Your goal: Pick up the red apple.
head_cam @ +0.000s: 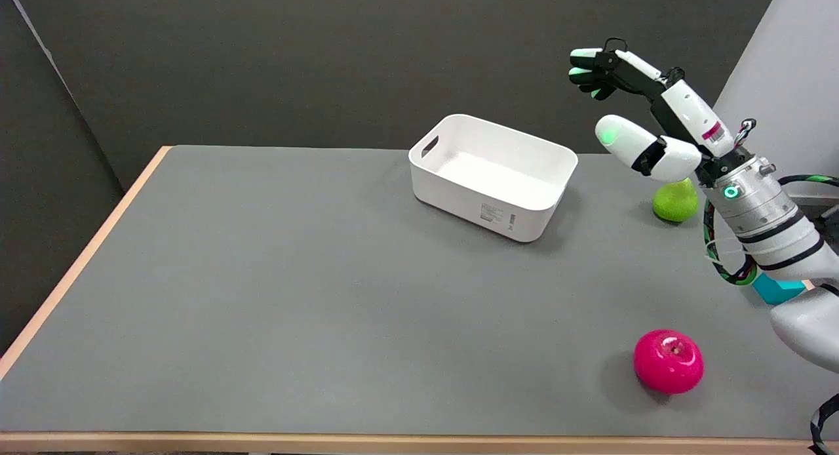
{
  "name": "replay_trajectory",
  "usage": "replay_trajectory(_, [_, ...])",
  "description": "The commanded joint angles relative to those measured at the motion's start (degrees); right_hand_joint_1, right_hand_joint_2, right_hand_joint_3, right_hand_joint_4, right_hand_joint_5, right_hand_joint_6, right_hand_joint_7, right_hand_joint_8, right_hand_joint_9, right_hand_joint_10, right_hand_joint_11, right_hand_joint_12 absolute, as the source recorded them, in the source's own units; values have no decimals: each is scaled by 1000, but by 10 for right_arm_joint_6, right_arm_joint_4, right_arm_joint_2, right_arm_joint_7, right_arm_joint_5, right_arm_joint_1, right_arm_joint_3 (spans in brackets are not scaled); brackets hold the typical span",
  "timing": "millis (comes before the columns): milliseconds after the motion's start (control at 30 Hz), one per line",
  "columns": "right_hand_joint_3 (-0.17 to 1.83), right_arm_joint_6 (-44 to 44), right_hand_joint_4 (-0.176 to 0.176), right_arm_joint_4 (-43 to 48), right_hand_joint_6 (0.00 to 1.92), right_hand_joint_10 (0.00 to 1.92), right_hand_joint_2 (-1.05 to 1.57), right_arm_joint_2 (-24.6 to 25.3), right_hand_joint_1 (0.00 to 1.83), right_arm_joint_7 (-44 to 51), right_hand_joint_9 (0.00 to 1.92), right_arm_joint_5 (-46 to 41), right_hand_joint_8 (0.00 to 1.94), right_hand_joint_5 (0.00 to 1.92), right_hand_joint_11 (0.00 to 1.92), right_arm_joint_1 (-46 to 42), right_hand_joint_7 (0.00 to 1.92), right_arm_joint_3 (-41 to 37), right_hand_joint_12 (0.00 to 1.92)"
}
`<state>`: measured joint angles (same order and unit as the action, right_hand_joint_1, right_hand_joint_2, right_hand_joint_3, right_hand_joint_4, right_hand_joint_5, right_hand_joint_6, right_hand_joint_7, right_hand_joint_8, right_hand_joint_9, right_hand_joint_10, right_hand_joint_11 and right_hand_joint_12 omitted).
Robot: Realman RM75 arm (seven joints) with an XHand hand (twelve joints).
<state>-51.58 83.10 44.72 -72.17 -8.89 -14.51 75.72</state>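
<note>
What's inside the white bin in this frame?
The white bin shows only bare white floor and inner walls, nothing in it. Its near wall hides a strip of the floor along that side, so that part cannot be checked.

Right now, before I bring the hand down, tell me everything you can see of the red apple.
The red apple is glossy pinkish red, looks like smooth plastic, and is whole. It sits upright on the grey table, its dimpled top with a small brownish stem spot facing up. It lies near the table's front edge, toward the right. Nothing touches it but the table. The right hand is in the air well behind it, fingers apart, holding nothing.
</note>
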Motion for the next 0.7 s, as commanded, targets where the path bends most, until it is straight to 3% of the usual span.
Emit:
replay_trajectory(33, [825,-1,48,-1,496,964,725,-7,141,2,374,3,482,275,290,-6,469,-8,1461])
replay_trajectory(533, [828,-11,48,-26,519,995,703,30,192,5,376,2,496,290,281,-103,477,-121,1454])
replay_trajectory(700, [833,-54,51,-46,551,1005,672,52,239,5,378,3,513,307,269,-145,488,-162,1447])
